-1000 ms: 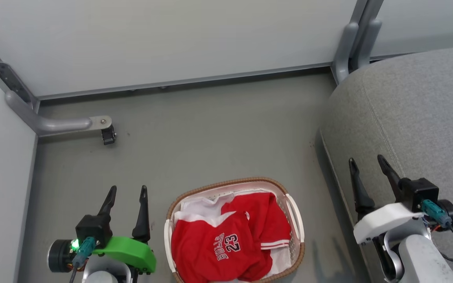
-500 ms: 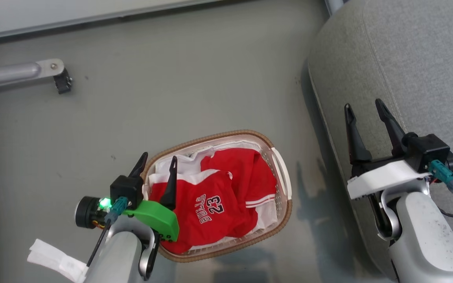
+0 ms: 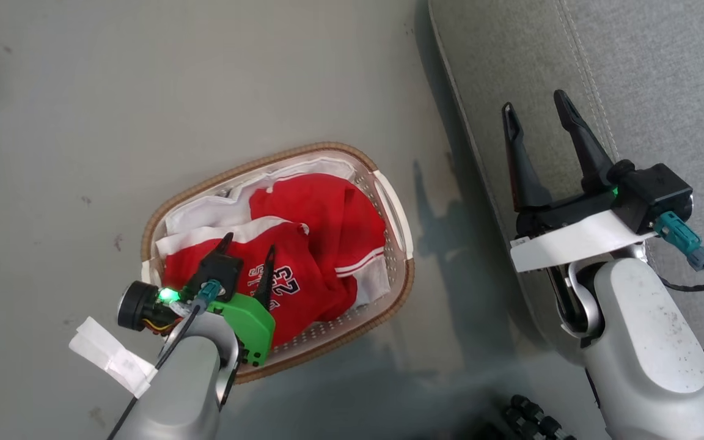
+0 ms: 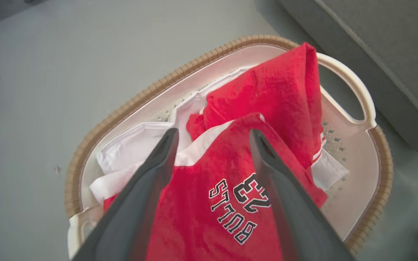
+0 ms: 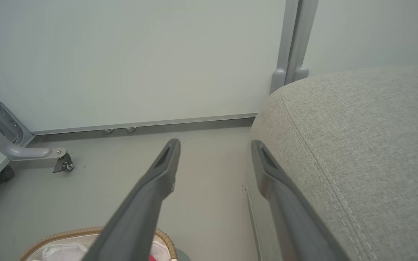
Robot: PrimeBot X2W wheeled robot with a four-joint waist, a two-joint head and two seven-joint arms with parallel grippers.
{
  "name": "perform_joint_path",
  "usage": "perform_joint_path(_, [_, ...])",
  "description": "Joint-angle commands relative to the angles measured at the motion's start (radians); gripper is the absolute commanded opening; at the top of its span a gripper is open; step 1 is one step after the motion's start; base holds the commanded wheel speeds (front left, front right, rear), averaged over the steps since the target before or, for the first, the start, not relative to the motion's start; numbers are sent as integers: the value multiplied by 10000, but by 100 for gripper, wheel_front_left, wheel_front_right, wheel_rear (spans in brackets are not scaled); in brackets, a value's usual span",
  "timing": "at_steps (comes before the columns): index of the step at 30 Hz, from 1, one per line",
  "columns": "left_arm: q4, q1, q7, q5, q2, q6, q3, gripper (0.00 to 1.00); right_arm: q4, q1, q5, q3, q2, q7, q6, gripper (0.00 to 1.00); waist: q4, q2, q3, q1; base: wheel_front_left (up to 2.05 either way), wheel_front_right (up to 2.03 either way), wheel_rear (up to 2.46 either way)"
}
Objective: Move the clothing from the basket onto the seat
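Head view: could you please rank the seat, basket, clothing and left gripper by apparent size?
1. seat, though cut off by the frame
2. basket
3. clothing, inside it
4. left gripper, smallest despite being nearer the camera

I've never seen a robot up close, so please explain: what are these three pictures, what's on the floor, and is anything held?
This is a wheeled robot with two arms, each ending in a two-fingered gripper. The head view looks down from its head; each wrist view looks out along one gripper. On the grey floor stands a white basket holding red clothing, beside a big grey seat. The left gripper is open over the clothing; the right gripper is open by the seat's edge. Neither holds anything.
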Motion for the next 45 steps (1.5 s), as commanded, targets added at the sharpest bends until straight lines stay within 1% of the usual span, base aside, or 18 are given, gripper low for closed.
perform_joint_path(1, [273, -302, -7, 150, 189, -33, -25, 100, -40, -147, 60, 39, 18, -43, -6, 100, -760, -1, 921, -2, 0, 0, 0])
perform_joint_path(9, [2249, -1183, -7, 622, 459, -152, -505, 100, -84, -358, 180, 185, 76, -43, -6, 100, -1206, -1, 1686, -2, 0, 0, 0])
perform_joint_path(15, [3582, -1921, 90, 946, 458, -214, -922, 100, -80, -437, 277, 233, 98, -43, -6, 100, -1416, -1, 2069, -2, 0, 0, 0])
perform_joint_path(20, [4045, -2432, 710, 1117, 540, -78, -1218, 100, -173, -498, 491, 271, 99, -43, -6, 100, -1510, -1, 2356, -2, 0, 0, 0])
perform_joint_path(26, [4263, -2841, 1822, 1387, 657, 140, -1559, 100, -224, -536, 618, 282, 98, -43, -6, 100, -1517, -1, 2588, -2, 0, 0, 0])
perform_joint_path(31, [4320, -2973, 2707, 1490, 725, 190, -1758, 100, -215, -554, 628, 303, 96, -43, -6, 100, -1485, -1, 2653, -2, 0, 0, 0])
perform_joint_path(32, [4323, -2978, 2811, 1475, 737, 167, -1776, 96, -203, -561, 623, 315, 96, -43, -6, 100, -1478, -1, 2646, -2, 0, 0, 0])
perform_joint_path(33, [4330, -2971, 2877, 1426, 744, 152, -1777, 42, -191, -563, 621, 330, 95, -43, -6, 100, -1468, -1, 2627, -2, 0, 0, 0])
perform_joint_path(34, [4330, -2957, 2909, 1401, 745, 125, -1795, 0, -175, -565, 621, 338, 95, -43, -6, 100, -1458, -1, 2600, -2, 0, 0, 0])
perform_joint_path(36, [4336, -2870, 2978, 1284, 729, 38, -1774, 0, -129, -557, 608, 341, 92, -43, -6, 100, -1425, -1, 2501, -2, 0, 0, 0])
perform_joint_path(40, [4330, -2619, 2660, 1041, 621, -68, -1690, 0, -37, -495, 572, 340, 90, -44, -6, 100, -1345, -1, 2173, -2, 0, 0, 0])
perform_joint_path(45, [4321, -2267, 1580, 854, 418, -222, -1790, 0, 147, -326, 456, 368, 88, -42, -6, 100, -1176, -1, 1503, -2, 0, 0, 0])
